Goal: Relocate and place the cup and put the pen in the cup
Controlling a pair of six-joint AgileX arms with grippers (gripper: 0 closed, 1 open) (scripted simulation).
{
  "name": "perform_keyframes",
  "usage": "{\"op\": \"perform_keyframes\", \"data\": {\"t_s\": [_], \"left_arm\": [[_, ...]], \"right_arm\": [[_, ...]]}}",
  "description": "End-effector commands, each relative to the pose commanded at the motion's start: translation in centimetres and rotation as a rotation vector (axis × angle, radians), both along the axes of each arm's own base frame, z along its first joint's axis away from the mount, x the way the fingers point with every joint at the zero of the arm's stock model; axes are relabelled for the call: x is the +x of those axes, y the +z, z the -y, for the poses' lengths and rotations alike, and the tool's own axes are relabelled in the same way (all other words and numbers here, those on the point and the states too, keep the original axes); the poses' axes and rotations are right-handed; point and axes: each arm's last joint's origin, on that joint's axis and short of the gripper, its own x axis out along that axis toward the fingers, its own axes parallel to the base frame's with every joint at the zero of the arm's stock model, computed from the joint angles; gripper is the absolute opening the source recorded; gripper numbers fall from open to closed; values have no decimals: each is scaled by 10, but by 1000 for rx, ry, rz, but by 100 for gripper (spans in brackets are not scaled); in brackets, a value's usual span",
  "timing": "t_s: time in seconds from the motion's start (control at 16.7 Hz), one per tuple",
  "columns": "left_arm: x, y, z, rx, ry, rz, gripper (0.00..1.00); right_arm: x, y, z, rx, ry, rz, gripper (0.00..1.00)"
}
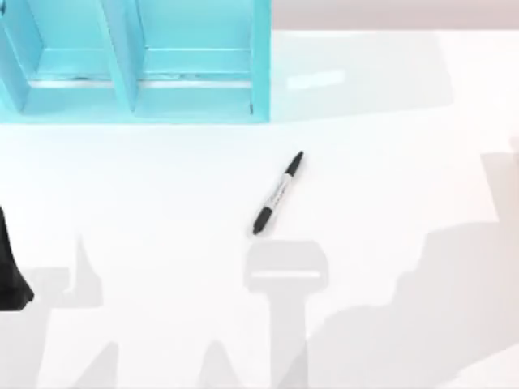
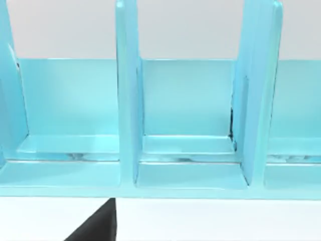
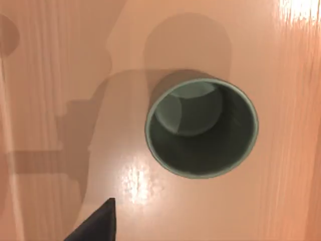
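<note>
white tabletop is spreading across the top view, with a turquoise divider rack standing at its far left. going left to right: a black part of the left arm is showing at the table's left edge, apparently parked; the left wrist view is facing the rack's open compartments from close by. whether the left gripper's fingers are open or closed cannot be told, as only a dark tip is entering that view.

the pen is lying flat near the table's middle, slanted, its black cap toward the rack, untouched and well apart from both arms.

the right wrist view is looking straight down into the cup, which is standing upright on a glossy wood-toned surface, unlike the white top. one dark tip is appearing there too, so the right fingers' state cannot be told.

judged step: the right arm is lining up above the cup, which is not yet grasped. the next move is likely calling for a descent, a closure on the wall, then a relocation within reach of the pen.
</note>
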Motion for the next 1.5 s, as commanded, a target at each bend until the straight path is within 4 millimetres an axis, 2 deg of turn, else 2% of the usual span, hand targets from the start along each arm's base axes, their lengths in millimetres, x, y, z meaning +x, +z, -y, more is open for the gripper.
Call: {"op": "perform_keyframes", "data": {"t_s": [0.3,0.78,0.96,1.32,1.5], "left_arm": [[0,0,0,0,0,0,100],[0,0,0,0,0,0,100],[0,0,0,0,0,0,100],[0,0,0,0,0,0,100],[0,0,0,0,0,0,100]], "right_arm": [[18,-15,27,55,-4,-115,100],[19,-21,28,57,-6,-121,100],[21,-43,29,57,-6,-121,100],[20,-105,29,57,-6,-120,100],[18,-116,28,57,-6,-120,100]]}}
